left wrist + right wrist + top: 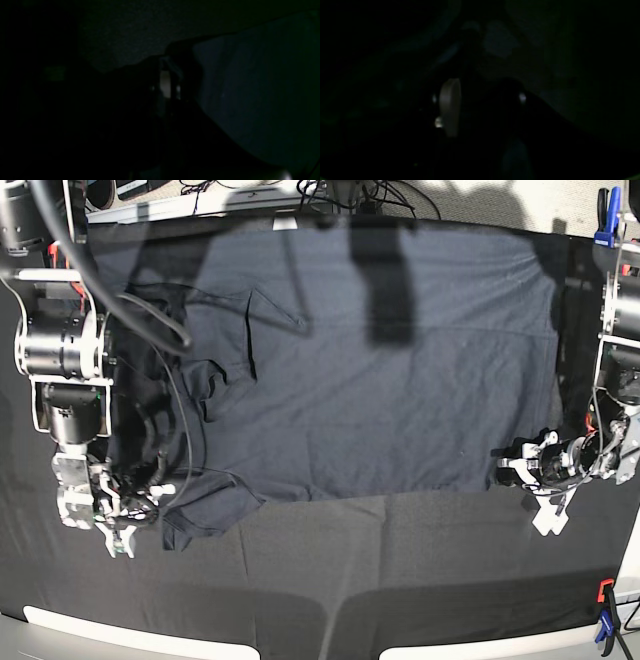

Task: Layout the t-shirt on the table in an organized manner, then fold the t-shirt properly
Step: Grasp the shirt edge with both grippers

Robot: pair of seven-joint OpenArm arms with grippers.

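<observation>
The dark navy-grey t-shirt lies spread over the black table, with its left side bunched and folded. My left gripper is at the shirt's lower right corner, shut on the hem. In the dim left wrist view, cloth bunches at the tips of the left gripper, with the t-shirt to their right. My right gripper sits at the shirt's lower left corner. The dark right wrist view shows the right gripper open, one pale pad well apart from the other finger. Whether cloth lies between them is hidden.
A blue clamp grips the far right table edge, and a red and blue clamp the near right edge. Black cables hang from the right arm over the shirt's left side. The pale rim runs along the front.
</observation>
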